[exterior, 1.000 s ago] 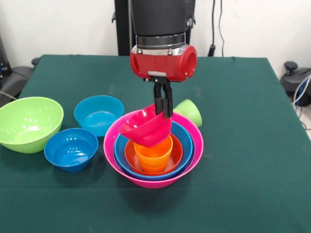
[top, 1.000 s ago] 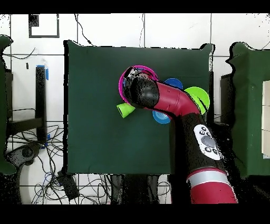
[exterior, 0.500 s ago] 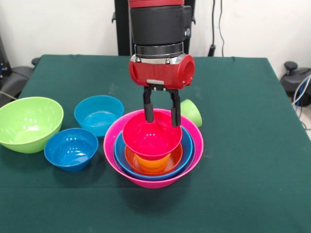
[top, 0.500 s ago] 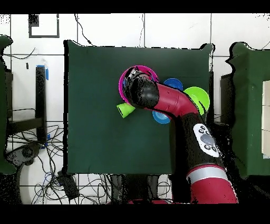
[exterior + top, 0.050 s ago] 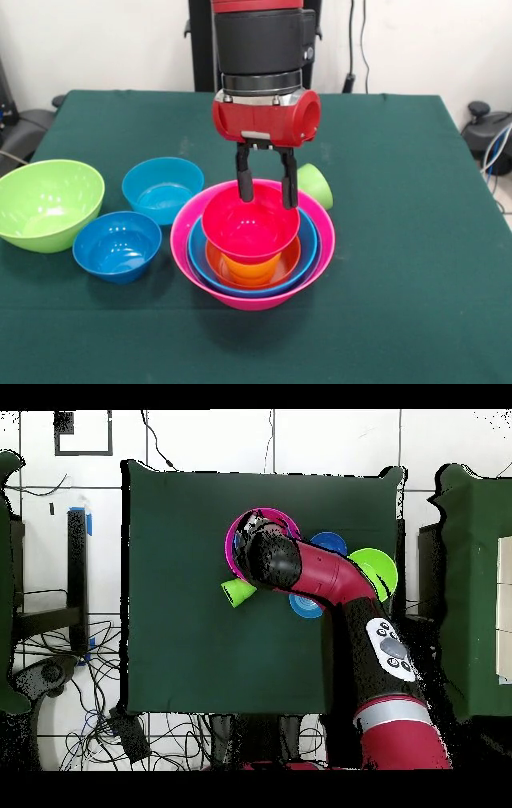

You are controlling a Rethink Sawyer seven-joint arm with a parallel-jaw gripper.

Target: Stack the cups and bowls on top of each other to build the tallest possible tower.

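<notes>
Released a second ago from a tilted grip, the red-pink bowl [image 5: 250,226] now sits level on the orange cup [image 5: 252,270] at the heart of the tower [image 5: 253,244]; nothing has shifted over the last half second. Above it the hand [image 5: 266,194] hangs with its two black fingers [image 5: 243,178] spread apart, their tips just over the bowl's far rim and gripping nothing.

From the front, the nesting reads clearly: the cup stands in an orange bowl [image 5: 291,254], inside a blue bowl [image 5: 306,232], inside the big pink bowl [image 5: 320,248] on the green tabletop [image 5: 400,240]. A lime green cup [image 5: 314,184] lies on its side just behind the stack. A large lime green bowl [image 5: 46,203], a sky blue bowl [image 5: 162,188] and a dark blue bowl [image 5: 117,245] stand apart to the side.

Overhead, the red arm [image 5: 330,579] covers most of the stack, leaving only a pink crescent of rim, while the tipped green cup shows plainly beside it.
</notes>
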